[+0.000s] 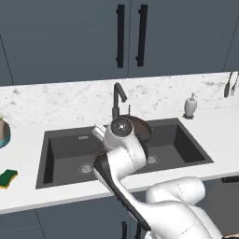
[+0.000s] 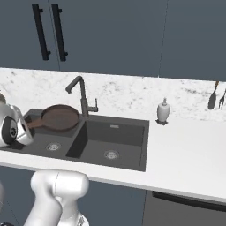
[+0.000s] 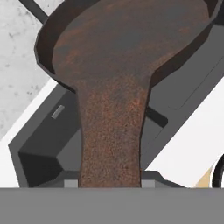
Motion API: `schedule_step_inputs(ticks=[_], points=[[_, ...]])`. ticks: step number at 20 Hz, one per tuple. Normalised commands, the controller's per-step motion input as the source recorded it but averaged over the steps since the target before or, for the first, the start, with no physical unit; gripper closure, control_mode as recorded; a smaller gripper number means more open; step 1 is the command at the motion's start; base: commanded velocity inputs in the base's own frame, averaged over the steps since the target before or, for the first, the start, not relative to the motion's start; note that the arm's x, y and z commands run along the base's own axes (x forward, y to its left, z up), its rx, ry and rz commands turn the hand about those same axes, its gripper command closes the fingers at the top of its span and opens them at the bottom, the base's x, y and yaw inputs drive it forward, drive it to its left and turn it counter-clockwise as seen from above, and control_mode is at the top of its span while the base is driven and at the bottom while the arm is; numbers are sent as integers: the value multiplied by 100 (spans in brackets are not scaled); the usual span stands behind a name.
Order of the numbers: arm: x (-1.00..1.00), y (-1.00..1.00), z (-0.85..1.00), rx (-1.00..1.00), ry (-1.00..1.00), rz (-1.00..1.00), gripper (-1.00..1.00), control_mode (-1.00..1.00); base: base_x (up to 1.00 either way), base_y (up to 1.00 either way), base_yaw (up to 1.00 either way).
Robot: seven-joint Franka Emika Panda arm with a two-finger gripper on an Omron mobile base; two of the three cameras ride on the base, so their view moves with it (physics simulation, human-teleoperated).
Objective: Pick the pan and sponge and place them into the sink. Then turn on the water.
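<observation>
One pan (image 2: 59,117), pincer (image 3: 110,181) clamped on its handle, held over the sink (image 1: 65,142).
Counts: one sponge (image 1: 8,178) on tabletop (image 1: 28,198) left of sink, two basins, two drains, one faucet (image 2: 79,95), one soap dispenser (image 2: 163,111).

Rust-brown pan (image 2: 59,117) — dark-grey sink (image 2: 115,137) — green-and-yellow sponge (image 1: 8,177), plain white counter (image 2: 185,150).

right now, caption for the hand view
Gripper shut on the pan handle, holding it above the sink.
</observation>
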Motion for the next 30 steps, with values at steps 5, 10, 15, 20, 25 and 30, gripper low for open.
schedule_step_inputs(ticks=[5, 10, 15, 20, 25, 30], points=[[19, 64, 0, 1, 22, -10, 100, -100, 0, 0, 0], [39, 47, -10, -4, 11, -4, 100, -100, 0, 0, 0], [52, 15, -58, -7, 10, 0, 100, -100, 0, 0, 0], [44, 1, -70, 0, 15, 0, 100, -100, 0, 0, 0], [24, 17, -28, -1, 1, 0, 100, -100, 0, 0, 0], [34, 38, -29, -3, 0, 0, 100, -100, 0, 0, 0]])
